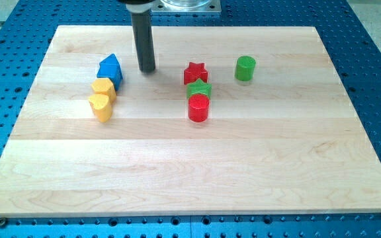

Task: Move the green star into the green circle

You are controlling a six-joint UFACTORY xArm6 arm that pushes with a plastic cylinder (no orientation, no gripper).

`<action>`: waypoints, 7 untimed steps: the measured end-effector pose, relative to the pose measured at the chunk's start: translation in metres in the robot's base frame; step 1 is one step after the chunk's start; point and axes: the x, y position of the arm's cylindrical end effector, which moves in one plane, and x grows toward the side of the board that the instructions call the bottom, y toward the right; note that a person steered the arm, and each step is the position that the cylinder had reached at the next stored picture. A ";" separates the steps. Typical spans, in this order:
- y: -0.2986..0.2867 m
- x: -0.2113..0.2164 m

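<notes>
- the rod comes down upright from the view's top, and my tip (pixel 148 70) rests on the wooden worktop (pixel 190 165) in its upper left-of-centre part.
- this end effector is a bare rod with no jaws, so it grasps nothing; my tip touches no block.
- my tip stands just to the view's right of 2 touching blue blocks (pixel 110 68), a triangle behind a cube, with a small gap between them and my tip.
- the green star (pixel 199 89) lies well to the view's right of my tip and a little lower, near the middle of the worktop.
- the green star sits in a tight column of 3: the red star (pixel 195 71) touches it on the upper side and the red cylinder (pixel 198 108) touches it on the lower side.
- the green circle, a short green cylinder (pixel 245 68), stands to the upper right of the green star, apart from it and level with the red star.
- the red star lies between my tip and the green cylinder on a roughly level line.
- 2 yellow blocks sit below the blue blocks, on the left: the upper yellow block (pixel 103 88) touches the blue cube, the lower yellow block (pixel 100 106) touches the upper; their exact shapes are hard to tell.
- the worktop rests on a blue perforated base (pixel 376 66).
- no writing or brand can be read.
</notes>
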 end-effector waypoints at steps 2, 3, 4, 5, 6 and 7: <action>0.018 0.075; 0.051 0.069; 0.102 0.064; 0.146 0.064; 0.150 0.064; 0.150 0.065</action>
